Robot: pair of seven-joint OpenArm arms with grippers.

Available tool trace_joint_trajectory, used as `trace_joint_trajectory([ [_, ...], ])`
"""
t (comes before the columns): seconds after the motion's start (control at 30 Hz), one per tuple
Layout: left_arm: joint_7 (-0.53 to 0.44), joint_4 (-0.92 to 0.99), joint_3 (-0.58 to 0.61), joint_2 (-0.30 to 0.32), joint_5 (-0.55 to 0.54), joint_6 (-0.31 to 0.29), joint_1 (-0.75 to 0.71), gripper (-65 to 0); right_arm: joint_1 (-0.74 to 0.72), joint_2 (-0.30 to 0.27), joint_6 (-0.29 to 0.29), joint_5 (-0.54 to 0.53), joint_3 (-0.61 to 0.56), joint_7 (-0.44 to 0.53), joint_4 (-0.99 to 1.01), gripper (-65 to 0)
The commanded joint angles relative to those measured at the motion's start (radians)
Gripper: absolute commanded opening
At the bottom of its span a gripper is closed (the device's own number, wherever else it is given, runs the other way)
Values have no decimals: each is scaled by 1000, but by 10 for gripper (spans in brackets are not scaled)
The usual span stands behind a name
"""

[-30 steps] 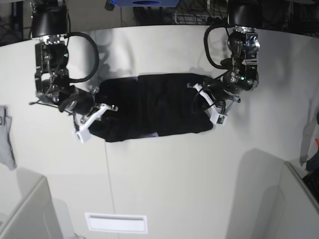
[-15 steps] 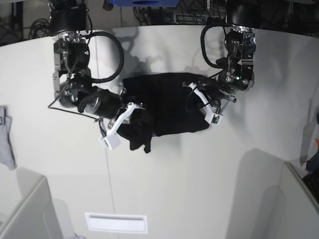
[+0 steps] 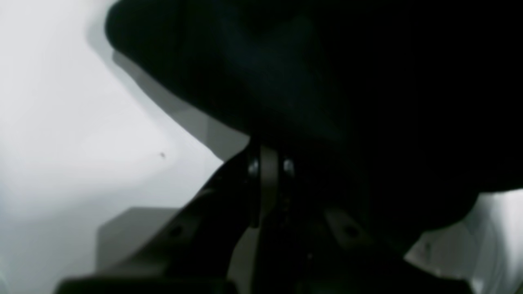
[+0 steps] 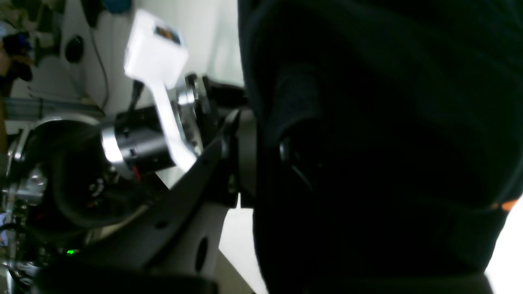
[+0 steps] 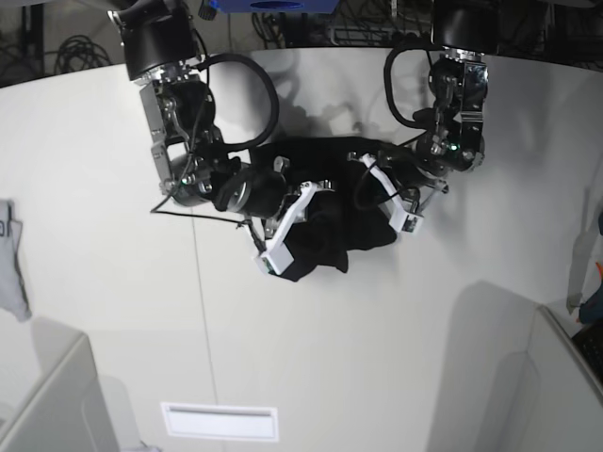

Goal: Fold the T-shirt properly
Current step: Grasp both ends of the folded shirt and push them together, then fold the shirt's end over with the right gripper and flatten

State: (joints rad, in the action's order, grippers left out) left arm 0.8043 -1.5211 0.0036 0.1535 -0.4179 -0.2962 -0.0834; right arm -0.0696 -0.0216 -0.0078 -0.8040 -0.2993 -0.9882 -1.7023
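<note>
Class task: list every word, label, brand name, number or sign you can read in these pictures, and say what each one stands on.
None can be read.
Sticker on the white camera block in the right wrist view: coloured marks, too blurred to read.
T-shirt: plain black, no print showing.
White table: no writing visible.

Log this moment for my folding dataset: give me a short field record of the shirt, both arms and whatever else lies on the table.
garment: black T-shirt, bunched mid-table, one end lifted and carried over the rest
right end effector: shut on the lifted cloth
left end effector: at the shirt's other end; cloth hides its grip
fold state: partway, not flat
other item: grey cloth at the table edge
</note>
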Motion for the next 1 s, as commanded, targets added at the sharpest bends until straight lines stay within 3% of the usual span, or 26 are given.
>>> trace_joint_trajectory([
  [0.0,46,-2,-4,7,38,12,-9,-650,-20,5,9,-12,1,24,9,-650],
  [0.27,54,-9,-4,24,37,12,-17,-650,-43,18,10,-12,-120,113,103,-650],
  [0.5,129,-97,-32,50,38,12,-32,-650,-55,18,10,-12,-128,139,153,-650],
  [0.73,283,-223,-222,54,37,10,-102,-650,-55,18,9,-10,-127,142,161,-650],
  [0.93,318,-356,-366,119,35,10,-218,-650,-55,19,7,-10,-125,140,163,-650],
  [0.97,318,-361,-391,126,35,10,-238,-650,-55,19,7,-10,-125,140,163,-612],
])
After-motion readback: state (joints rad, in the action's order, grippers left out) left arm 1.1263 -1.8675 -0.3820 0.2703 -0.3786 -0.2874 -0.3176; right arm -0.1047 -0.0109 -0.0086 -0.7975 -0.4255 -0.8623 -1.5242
